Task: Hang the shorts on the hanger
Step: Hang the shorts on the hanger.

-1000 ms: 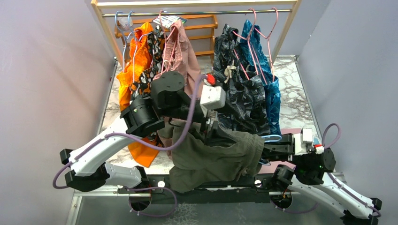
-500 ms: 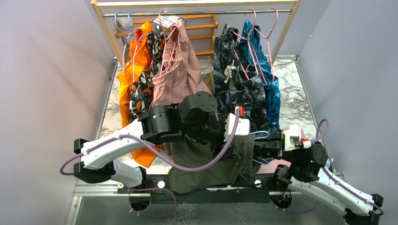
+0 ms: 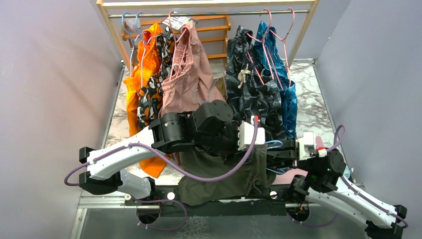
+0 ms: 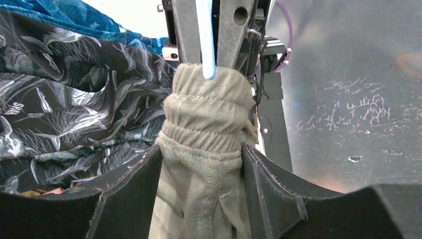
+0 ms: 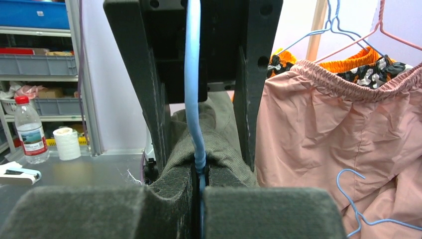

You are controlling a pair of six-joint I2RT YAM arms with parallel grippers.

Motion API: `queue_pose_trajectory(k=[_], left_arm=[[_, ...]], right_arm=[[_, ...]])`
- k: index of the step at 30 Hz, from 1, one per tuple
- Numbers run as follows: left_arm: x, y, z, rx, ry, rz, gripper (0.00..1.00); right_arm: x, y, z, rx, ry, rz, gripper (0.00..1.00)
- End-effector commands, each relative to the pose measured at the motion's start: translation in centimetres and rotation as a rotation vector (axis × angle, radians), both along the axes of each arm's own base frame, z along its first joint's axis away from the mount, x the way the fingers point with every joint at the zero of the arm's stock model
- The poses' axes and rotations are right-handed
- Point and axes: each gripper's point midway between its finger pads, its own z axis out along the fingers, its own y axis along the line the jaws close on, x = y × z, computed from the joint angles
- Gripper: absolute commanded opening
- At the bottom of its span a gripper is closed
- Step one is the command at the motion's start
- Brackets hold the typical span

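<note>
Left wrist view, nearest first: my left end effector (image 4: 196, 149) has its fingers part-way apart with the shorts (image 4: 204, 109) filling the gap. Both pads are against the olive cloth, though I cannot tell how firm a hold, if any, they have on the bunched waistband. Just beyond, the hanger (image 4: 205, 40) runs as one blue wire down into the top of that bunch. My right end effector (image 5: 199, 181) is closed tight, pads pinching the same wire, with the cloth gathered just past them.

From above, the shorts hang in a crumpled heap between my two arms, over the near edge of the surface (image 3: 318, 99). Most of the hanger is hidden under them. Farther back, the pink shorts (image 3: 186, 79) and other clothes hang on the rail (image 3: 214, 14).

I judge the job part done: the wire is inside the cloth, but the shorts sit bunched at one spot, not spread along the hanger. What is left, as I see it, is to draw the waistband along the wire, get the second side on, and let go once it hangs evenly.
</note>
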Motion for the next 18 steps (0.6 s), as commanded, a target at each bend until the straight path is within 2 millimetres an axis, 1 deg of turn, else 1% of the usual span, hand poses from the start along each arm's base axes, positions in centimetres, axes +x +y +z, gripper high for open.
queue_pose_trajectory(k=[1, 3, 4, 5, 9, 14, 15, 17, 18], left_arm=[[-0.2, 0.5, -1.1, 0.035, -0.002, -0.009, 0.61], [-0.3, 0.6, -1.8, 0.052, 0.004, -0.014, 0.54], [-0.4, 0.6, -2.0, 0.058, 0.009, -0.018, 0.48], [-0.5, 0.5, -2.3, 0.066, 0.014, -0.022, 0.4], [-0.5, 0.4, -2.3, 0.066, 0.015, -0.026, 0.0], [-0.4, 0.7, -1.9, 0.048, 0.003, -0.017, 0.0], [-0.2, 0.8, -1.9, 0.044, -0.003, -0.004, 0.0], [0.3, 1.1, -1.9, 0.031, -0.021, 0.026, 0.0], [0.6, 1.4, -2.0, 0.023, -0.031, 0.047, 0.0]], right_arm=[[-1.3, -1.1, 3.4, 0.076, -0.087, 0.015, 0.01], [-1.4, -1.1, 3.5, 0.077, -0.091, 0.021, 0.01], [-1.4, -1.1, 3.5, 0.076, -0.093, 0.024, 0.01], [-1.4, -1.0, 3.5, 0.074, -0.093, 0.025, 0.01], [-1.5, -0.8, 3.5, 0.067, -0.095, 0.036, 0.01], [-1.3, -0.7, 3.7, 0.04, -0.084, 0.023, 0.02], [-1.1, -0.8, 3.7, 0.035, -0.074, 0.015, 0.07], [-0.7, -0.8, 3.7, 0.012, -0.049, -0.007, 0.21], [-0.6, -0.8, 3.7, 0.0, -0.04, -0.014, 0.29]])
